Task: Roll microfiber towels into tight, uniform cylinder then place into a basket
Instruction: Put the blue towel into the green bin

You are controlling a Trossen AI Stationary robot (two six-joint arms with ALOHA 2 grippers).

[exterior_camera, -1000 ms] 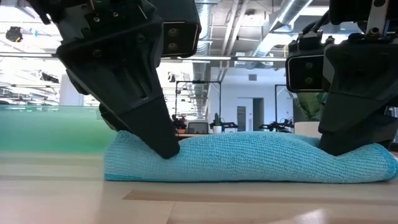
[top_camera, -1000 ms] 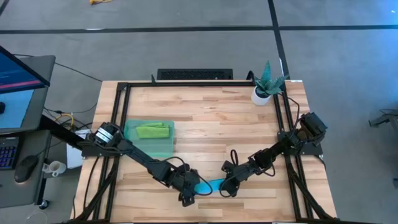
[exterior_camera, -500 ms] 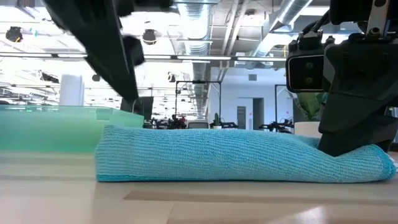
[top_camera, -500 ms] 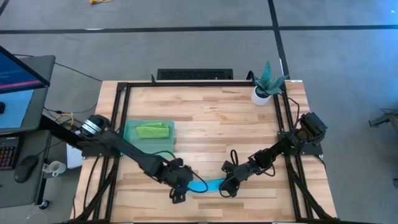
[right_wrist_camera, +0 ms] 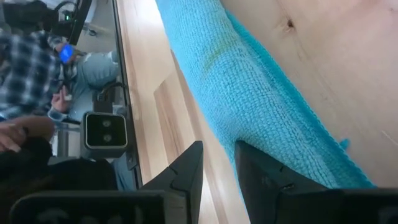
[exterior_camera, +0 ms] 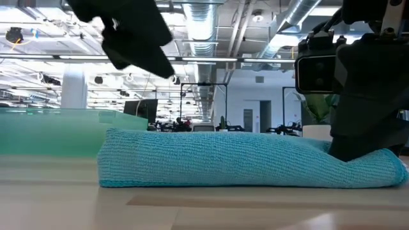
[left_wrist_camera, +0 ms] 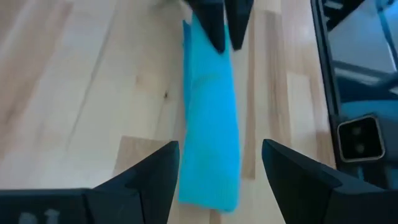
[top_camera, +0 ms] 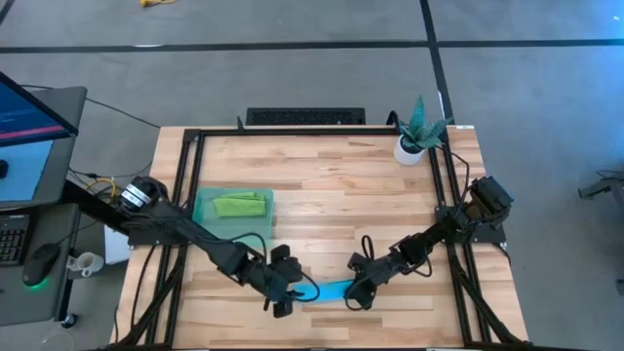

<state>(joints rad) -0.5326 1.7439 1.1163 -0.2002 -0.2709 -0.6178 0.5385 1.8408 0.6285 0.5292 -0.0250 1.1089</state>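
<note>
**Blue towel rolled at the near bench edge, one pincer on it, one lifted clear**

High view: I see the blue towel [top_camera: 330, 291] lying as a long roll near the front edge of the bench [top_camera: 331, 185], between my two pincers. The left pincer [top_camera: 283, 297] sits just beside its left end; the right pincer [top_camera: 357, 294] is at its right end. The basket [top_camera: 234, 216] stands on the left part of the bench, with the green towel [top_camera: 240, 205] folded inside it. A potted plant [top_camera: 417, 132] stands at the far right corner.

Low view: The roll [exterior_camera: 246, 160] lies flat on the wood. My right pincer [exterior_camera: 361, 144] presses onto its right end; the left pincer [exterior_camera: 137, 38] hangs above the left end, apart from it.

Left wrist view: My left fingers [left_wrist_camera: 146, 180] are spread wide and hold nothing, with the roll's [left_wrist_camera: 211, 124] near end between them.

Right wrist view: My right fingers [right_wrist_camera: 186, 171] stand nearly closed, one beside the towel [right_wrist_camera: 249, 93] and the other touching its edge. A person [right_wrist_camera: 31, 68] shows beyond the bench.
</note>
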